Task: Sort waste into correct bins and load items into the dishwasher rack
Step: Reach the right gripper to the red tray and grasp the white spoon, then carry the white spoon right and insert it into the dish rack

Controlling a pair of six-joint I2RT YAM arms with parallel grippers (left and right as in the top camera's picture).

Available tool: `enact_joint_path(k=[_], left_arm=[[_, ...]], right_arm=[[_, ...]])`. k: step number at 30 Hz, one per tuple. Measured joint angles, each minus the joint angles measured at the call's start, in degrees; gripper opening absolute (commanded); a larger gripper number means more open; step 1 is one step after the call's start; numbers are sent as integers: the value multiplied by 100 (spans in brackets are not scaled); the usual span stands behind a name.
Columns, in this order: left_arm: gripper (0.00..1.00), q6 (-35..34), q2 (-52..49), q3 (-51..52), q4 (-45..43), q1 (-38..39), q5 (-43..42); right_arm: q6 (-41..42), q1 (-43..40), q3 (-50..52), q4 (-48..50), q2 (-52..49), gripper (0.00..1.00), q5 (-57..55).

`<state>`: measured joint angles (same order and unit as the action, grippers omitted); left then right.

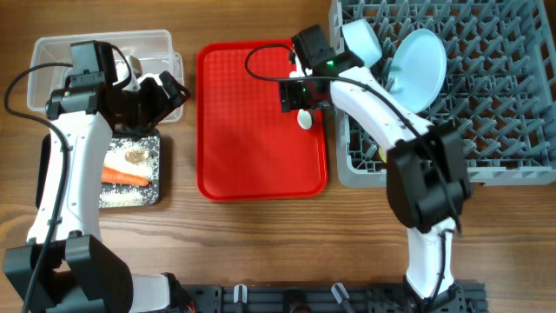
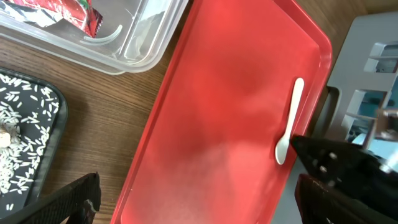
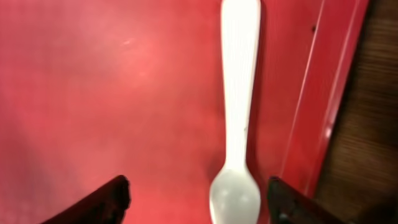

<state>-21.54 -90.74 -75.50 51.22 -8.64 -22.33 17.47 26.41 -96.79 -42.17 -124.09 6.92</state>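
A small white spoon (image 1: 304,119) lies by the right rim of the red serving tray (image 1: 252,148). My right gripper (image 1: 300,96) hangs open just above it. In the right wrist view the spoon (image 3: 239,112) has its bowl between the open fingertips (image 3: 199,205), nearer the right one. My left gripper (image 1: 169,91) is open and empty between the clear tub (image 1: 52,61) and the red tray. Its view shows the spoon (image 2: 291,118) and wrapper bits (image 2: 62,9) in the tub. The black tray (image 1: 156,196) holds rice, a carrot piece (image 1: 126,177) and a brown scrap (image 1: 136,156).
The grey rack (image 1: 504,130) stands at the right, holding a pale blue plate (image 1: 419,65) on edge and a bowl (image 1: 363,39). The right arm reaches over the rack's left side. Bare wood lies along the table's front.
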Motion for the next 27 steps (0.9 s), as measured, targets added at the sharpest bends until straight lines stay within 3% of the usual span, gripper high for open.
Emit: enact_joint_path(k=[7, 17, 19, 20, 21, 22, 27], left_arm=[[100, 0, 0, 0, 0, 0, 0], [100, 0, 0, 0, 0, 0, 0], [100, 0, 0, 0, 0, 0, 0], [100, 0, 0, 0, 0, 0, 0], [100, 0, 0, 0, 0, 0, 0], [100, 0, 0, 0, 0, 0, 0], [100, 0, 0, 0, 0, 0, 0]], right_arm=[[72, 0, 0, 509, -166, 53, -81], [223, 0, 0, 546, -507, 51, -326], [243, 2, -2, 551, -514, 45, -358], [256, 2, -2, 551, -518, 35, -380], [278, 2, -2, 551, -522, 14, -404], [308, 0, -2, 549, -525, 9, -402], [332, 2, -20, 575, -551, 4, -396]])
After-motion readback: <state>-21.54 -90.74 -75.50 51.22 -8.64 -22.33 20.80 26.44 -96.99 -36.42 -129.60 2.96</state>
